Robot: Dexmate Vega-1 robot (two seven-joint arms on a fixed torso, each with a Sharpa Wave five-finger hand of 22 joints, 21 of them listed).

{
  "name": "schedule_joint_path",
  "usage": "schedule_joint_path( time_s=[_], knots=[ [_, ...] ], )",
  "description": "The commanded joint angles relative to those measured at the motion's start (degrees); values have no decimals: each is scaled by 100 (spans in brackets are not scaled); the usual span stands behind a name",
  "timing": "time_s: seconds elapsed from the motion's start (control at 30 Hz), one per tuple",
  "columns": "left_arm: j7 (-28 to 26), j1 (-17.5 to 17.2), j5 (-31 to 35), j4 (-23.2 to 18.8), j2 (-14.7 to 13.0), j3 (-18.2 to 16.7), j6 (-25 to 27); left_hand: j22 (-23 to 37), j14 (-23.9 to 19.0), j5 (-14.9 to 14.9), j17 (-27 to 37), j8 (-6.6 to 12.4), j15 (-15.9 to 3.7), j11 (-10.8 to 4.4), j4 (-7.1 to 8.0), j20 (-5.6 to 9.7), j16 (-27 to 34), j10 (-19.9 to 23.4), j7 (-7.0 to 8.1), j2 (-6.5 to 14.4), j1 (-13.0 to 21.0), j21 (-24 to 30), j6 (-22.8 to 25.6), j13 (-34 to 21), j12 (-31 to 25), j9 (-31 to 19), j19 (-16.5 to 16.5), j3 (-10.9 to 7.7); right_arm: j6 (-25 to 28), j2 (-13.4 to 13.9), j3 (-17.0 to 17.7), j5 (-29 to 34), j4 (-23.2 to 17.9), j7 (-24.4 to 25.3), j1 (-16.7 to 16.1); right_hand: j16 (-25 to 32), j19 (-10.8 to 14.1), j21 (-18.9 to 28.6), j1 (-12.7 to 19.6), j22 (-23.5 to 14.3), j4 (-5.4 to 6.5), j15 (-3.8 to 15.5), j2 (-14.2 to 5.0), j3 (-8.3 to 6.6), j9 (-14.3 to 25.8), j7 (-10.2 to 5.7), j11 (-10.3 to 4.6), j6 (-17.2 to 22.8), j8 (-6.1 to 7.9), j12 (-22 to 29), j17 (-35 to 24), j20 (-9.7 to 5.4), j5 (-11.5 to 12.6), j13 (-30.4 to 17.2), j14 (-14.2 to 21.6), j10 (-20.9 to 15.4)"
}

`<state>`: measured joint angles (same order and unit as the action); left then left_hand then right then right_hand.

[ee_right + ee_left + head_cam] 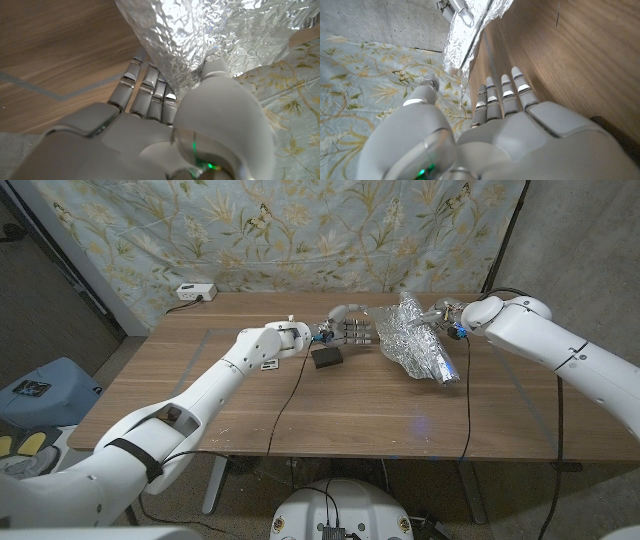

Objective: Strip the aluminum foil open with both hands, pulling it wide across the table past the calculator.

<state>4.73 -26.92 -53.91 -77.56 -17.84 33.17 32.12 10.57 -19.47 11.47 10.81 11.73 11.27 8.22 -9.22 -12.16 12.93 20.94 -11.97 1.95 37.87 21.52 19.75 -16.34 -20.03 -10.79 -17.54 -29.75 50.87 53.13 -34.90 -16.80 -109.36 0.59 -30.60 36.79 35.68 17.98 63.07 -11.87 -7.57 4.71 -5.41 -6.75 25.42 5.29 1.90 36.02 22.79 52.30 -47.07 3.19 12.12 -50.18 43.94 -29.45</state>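
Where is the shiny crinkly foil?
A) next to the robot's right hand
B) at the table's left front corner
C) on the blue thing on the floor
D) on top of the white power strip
A: in the head view the crumpled foil is held up over the table's right half, right at the robot's right hand, whose fingers reach under it in the right wrist view.
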Motion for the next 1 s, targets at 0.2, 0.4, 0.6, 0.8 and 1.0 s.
schedule_joint_path(
  time_s=[0.2, 0.4, 0.6, 0.8, 1.0],
  knots=[
    [423, 444, 2, 626, 321, 176, 366, 47, -255, 119, 47, 56, -38, 19, -34, -8, 22, 450, -16, 197, 296, 23, 332, -142, -370, -64, -209, 11, -74, 45, 37, -26, -19, -15, -21, -25, 43, 17, -152, -35, 255, 337, -447, -243, -12, -195, -63, 298, -22, -82, -19, 72, -11, 128, 105, -153],
    [613, 580, 49, 919, 469, 239, 416, 52, -296, 183, 68, 63, -35, 43, -35, -10, 14, 505, -24, 335, 439, 8, 464, -213, -497, -85, -234, -2, -107, 41, 85, -47, -18, -2, -37, -39, 132, 58, -155, -36, 246, 316, -425, -260, -32, -193, -33, 407, -6, -92, 20, 130, -12, 200, 188, -234],
    [864, 693, 118, 1160, 578, 296, 415, 59, -365, 363, 81, 70, -67, 0, -69, -11, -10, 597, -29, 528, 697, -10, 656, -332, -699, -118, -275, -92, -132, 69, 135, -76, -25, 6, -67, 27, 277, 118, -130, -29, 175, 277, -317, -226, -64, -151, 47, 544, 17, -88, 66, 233, -25, 292, 332, -389],
    [1024, 751, 170, 1337, 661, 317, 442, 79, -545, 1335, 223, 148, -109, -36, 27, -10, -14, 676, -39, 733, 1228, -34, 976, -613, -1099, -206, -357, -568, -140, 86, 209, -140, -28, 28, -116, 66, 108, 60, -227, -30, 284, 248, -470, -275, -135, -101, 82, 690, -7, -60, 89, 161, 36, 354, 487, -553],
    [1223, 816, 310, 1548, 726, 383, 343, 90, -140, 1760, 131, -71, -33, 84, -120, -14, -111, -527, -9, 388, 1697, -70, 130, -552, -465, -139, -275, -546, -139, 79, 222, -169, -35, 33, -109, 173, 124, 77, -129, -34, 191, 207, -399, -298, -182, -44, 102, 554, -121, 43, -47, 172, 35, 249, 471, -645]
  ],
)
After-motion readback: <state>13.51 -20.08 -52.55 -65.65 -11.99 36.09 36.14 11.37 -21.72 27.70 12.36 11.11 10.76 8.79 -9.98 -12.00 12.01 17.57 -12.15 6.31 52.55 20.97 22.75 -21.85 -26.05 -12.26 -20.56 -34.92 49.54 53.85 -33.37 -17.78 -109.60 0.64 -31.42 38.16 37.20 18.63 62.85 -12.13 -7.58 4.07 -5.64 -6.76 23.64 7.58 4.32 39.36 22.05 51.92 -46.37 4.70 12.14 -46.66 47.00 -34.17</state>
